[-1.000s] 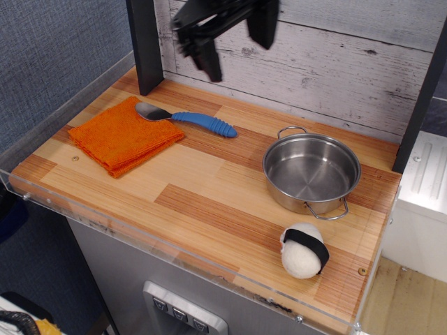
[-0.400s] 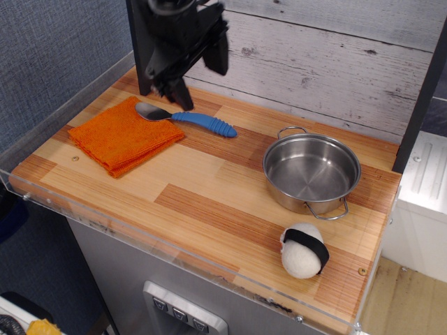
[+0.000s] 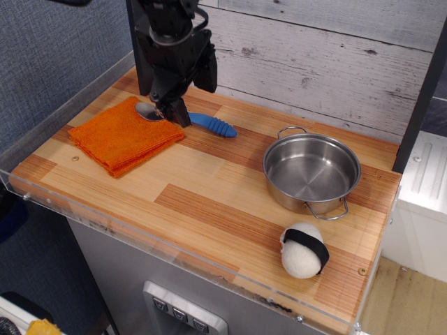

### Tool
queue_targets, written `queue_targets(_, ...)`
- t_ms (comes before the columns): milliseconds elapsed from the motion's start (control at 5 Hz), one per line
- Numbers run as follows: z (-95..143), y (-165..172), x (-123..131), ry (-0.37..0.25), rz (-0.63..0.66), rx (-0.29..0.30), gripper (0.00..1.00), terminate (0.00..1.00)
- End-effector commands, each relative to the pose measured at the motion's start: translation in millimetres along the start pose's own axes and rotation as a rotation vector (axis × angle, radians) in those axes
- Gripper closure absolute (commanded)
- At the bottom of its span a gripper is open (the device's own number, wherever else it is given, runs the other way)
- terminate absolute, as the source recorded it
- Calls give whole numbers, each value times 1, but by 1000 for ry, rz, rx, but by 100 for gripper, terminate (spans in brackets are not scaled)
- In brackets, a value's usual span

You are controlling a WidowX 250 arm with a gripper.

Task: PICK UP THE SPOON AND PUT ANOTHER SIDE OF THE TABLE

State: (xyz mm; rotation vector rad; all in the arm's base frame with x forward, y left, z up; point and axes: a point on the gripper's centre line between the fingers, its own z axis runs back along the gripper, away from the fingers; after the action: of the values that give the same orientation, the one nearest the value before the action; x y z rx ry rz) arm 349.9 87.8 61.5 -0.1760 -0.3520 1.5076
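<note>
The spoon (image 3: pixel 211 124) lies at the back left of the wooden table (image 3: pixel 209 185). Its silver bowl rests on the edge of an orange cloth and its blue ribbed handle points right. My black gripper (image 3: pixel 170 112) is coming down from above toward the spoon's neck, where the bowl meets the handle. Its fingers (image 3: pixel 180 115) are open, still above the neck, and I see no closed grasp. The spoon still lies flat. The gripper body hides the neck.
A folded orange cloth (image 3: pixel 122 137) lies at the left. A steel pot (image 3: pixel 311 172) with two handles stands at the right. A white plush ball with a black band (image 3: pixel 304 250) sits near the front right corner. A clear acrylic rim (image 3: pixel 174 255) edges the table, with dark posts at the back.
My gripper has moved left and down from high against the back wall toward the spoon's neck. The spoon, cloth, pot and ball have not moved.
</note>
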Motion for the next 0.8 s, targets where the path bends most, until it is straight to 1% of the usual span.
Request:
queue_targets(0,-12,-13,-2,-28,55,-27,0,0)
queue_targets(400,-25,-12,-2,-24,75,-3,0,0)
queue_targets(600,-30,-9,-6,-1,69,18,0,0)
